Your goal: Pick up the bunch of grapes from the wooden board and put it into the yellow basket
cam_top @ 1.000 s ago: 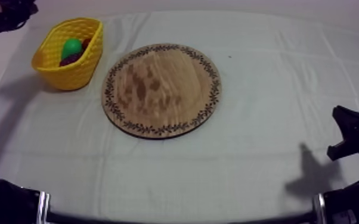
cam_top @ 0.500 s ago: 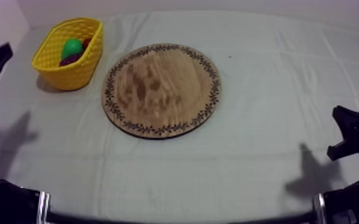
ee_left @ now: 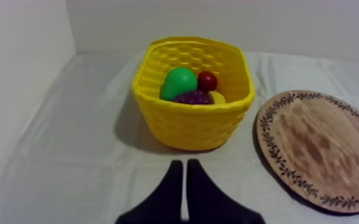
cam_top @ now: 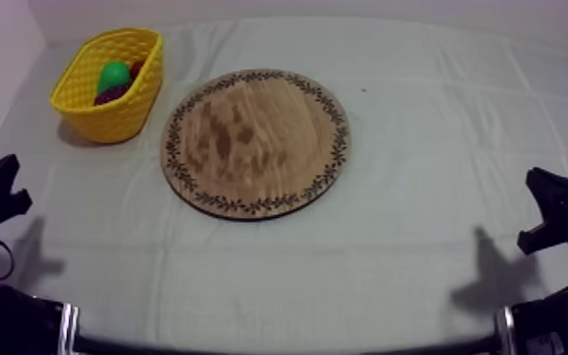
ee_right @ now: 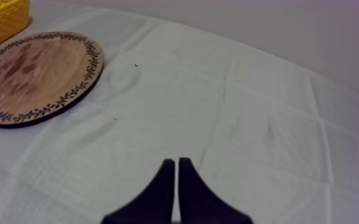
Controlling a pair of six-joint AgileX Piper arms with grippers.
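Top view: wooden board (cam_top: 256,142) sits midway on the table (cam_top: 420,189), yellow basket (cam_top: 108,118) near the far left edge. Left wrist: our left pincer (ee_left: 184,179) clenched on nothing; bunch of grapes (ee_left: 194,97) inside the basket. Right wrist: our right pincer (ee_right: 173,176) clenched, open table ahead.
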